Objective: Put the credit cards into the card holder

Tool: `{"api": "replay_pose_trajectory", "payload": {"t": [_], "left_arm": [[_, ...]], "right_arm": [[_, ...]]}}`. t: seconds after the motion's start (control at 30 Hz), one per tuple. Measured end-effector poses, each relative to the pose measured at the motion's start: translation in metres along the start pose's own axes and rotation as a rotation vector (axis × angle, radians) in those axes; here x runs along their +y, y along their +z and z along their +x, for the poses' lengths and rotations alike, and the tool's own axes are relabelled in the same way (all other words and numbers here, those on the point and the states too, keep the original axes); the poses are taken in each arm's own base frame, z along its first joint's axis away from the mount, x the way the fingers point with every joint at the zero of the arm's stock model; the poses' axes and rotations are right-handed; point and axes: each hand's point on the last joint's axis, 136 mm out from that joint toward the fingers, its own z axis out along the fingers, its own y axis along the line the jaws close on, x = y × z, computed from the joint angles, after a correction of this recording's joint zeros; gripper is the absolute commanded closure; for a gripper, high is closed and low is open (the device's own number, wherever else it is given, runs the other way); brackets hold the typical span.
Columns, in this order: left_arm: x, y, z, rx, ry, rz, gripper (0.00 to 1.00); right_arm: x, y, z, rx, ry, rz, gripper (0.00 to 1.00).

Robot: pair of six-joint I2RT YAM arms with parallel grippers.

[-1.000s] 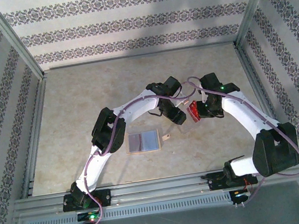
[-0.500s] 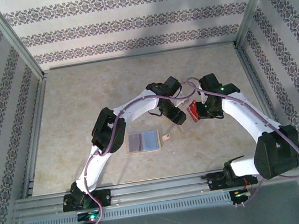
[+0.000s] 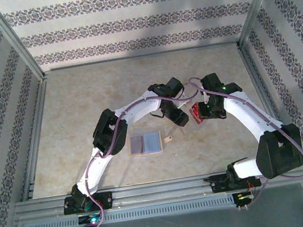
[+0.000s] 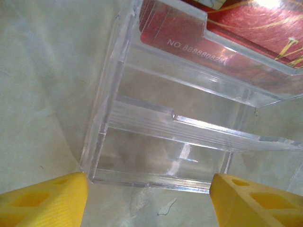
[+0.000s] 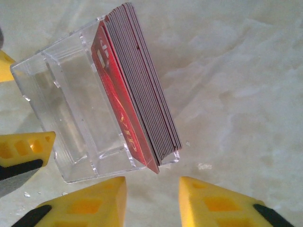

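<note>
At the near edge, the two arm bases sit on a metal rail (image 3: 162, 188). Just beyond them, left of centre on the pale marbled desk (image 3: 76, 101), the card holder (image 3: 144, 143) lies unfolded and flat; its grey-lilac pockets face up and a small tan tab (image 3: 168, 139) lies separately just to the right.

Farther in and to the right, both arms bend towards one spot, where a clear stand (image 4: 161, 137) with stepped tiers rests on the desk, well apart from the card holder. The credit cards (image 5: 142, 90) stand packed together in the tier farthest from the left tool (image 4: 149, 189); a red one with pale marks and a printed number is at the front, and the grey edges of the rest show behind it.

The left tool is spread wide across the stand's lowest step, with one yellow finger (image 4: 42, 201) against each bottom corner, so it has hold of the stand by its sides. From the right wrist, those same fingers show at the stand's far corners.

The right tool (image 5: 152, 201) is at the card end of the stand, just beside the lower corner of the stack; its jaws are partly apart with bare desk between them and nothing in its grip, and its fingertips stop just short of the cards.

Farthest back, patterned walls (image 3: 138, 22) close the desk in on three sides.
</note>
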Motion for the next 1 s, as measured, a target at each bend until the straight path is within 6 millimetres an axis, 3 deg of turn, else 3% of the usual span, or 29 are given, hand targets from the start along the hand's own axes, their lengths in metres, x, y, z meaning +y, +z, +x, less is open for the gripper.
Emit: {"api": "replay_pose_trajectory", "payload": {"t": [0.23,0.4,1.0], "left_arm": [[0.000,0.000,0.000,0.000,0.000,0.000,0.30],[0.000,0.000,0.000,0.000,0.000,0.001,0.30],[-0.001,0.000,0.000,0.001,-0.001,0.004,0.30]], "right_arm": [[-0.009,0.011,-0.001,0.026,-0.010,0.058,0.59],[-0.012,0.019,0.000,0.050,-0.019,0.082,0.68],[-0.009,0.003,-0.006,0.010,-0.031,0.081,0.80]]}}
